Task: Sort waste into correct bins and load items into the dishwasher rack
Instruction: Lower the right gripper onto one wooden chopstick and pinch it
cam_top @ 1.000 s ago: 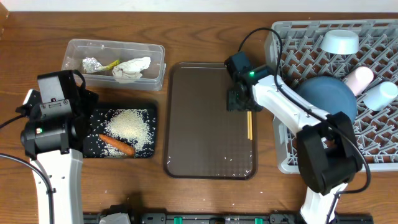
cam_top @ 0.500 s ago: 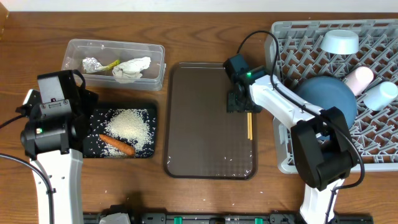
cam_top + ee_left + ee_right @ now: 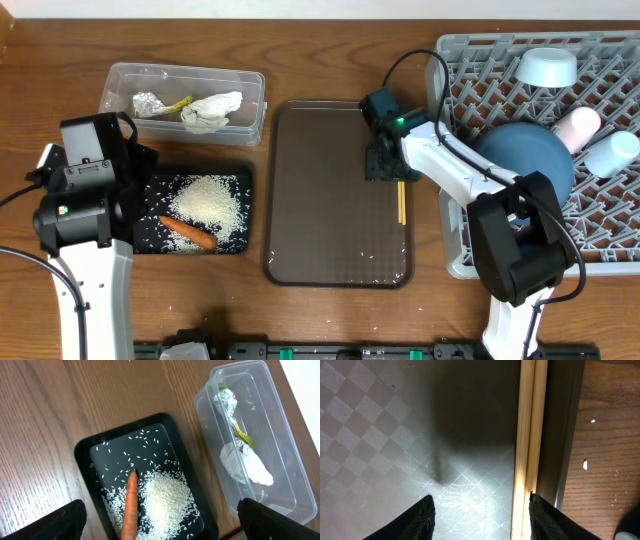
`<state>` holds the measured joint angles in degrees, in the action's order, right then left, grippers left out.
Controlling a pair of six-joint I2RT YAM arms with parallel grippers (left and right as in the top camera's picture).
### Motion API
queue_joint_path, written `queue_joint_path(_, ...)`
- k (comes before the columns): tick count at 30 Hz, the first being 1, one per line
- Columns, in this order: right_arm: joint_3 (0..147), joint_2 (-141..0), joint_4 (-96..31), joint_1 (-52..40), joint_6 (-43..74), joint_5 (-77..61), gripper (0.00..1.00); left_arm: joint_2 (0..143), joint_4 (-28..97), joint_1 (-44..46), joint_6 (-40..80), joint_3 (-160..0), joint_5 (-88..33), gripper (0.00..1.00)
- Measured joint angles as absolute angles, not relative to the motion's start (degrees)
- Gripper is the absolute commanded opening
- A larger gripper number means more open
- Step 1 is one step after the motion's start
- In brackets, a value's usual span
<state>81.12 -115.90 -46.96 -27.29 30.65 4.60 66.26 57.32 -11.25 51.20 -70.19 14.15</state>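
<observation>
The wooden chopsticks [image 3: 401,203] lie along the right edge of the brown serving tray [image 3: 330,200]. My right gripper [image 3: 385,166] is low over their upper end, open; in the right wrist view the chopsticks [image 3: 529,435] run between the fingers, close to the right fingertip [image 3: 482,515]. The clear tub [image 3: 185,100] holds the foil ball [image 3: 146,102], the yellow-green wrapper [image 3: 178,103] and the white tissue [image 3: 212,110]. The black tray [image 3: 192,212] holds rice [image 3: 208,200] and the carrot [image 3: 188,233]. My left gripper [image 3: 160,520] is open above the black tray [image 3: 95,445].
The grey rack [image 3: 600,60] at the right holds the blue plate [image 3: 530,150], a white bowl [image 3: 546,68], a pink cup [image 3: 578,124] and a light-blue cup [image 3: 612,152]. A few rice grains lie on the wood right of the brown tray [image 3: 585,464].
My right gripper came down slightly, then held still. Left arm unchanged.
</observation>
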Motion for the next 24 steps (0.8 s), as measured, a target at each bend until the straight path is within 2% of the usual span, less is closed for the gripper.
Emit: queue_joint_path(24, 79.85, -115.90, -45.23, -27.29, 32.88, 4.60, 0.58, 66.26, 57.32, -11.25, 51.20, -70.19, 14.15, 0.99)
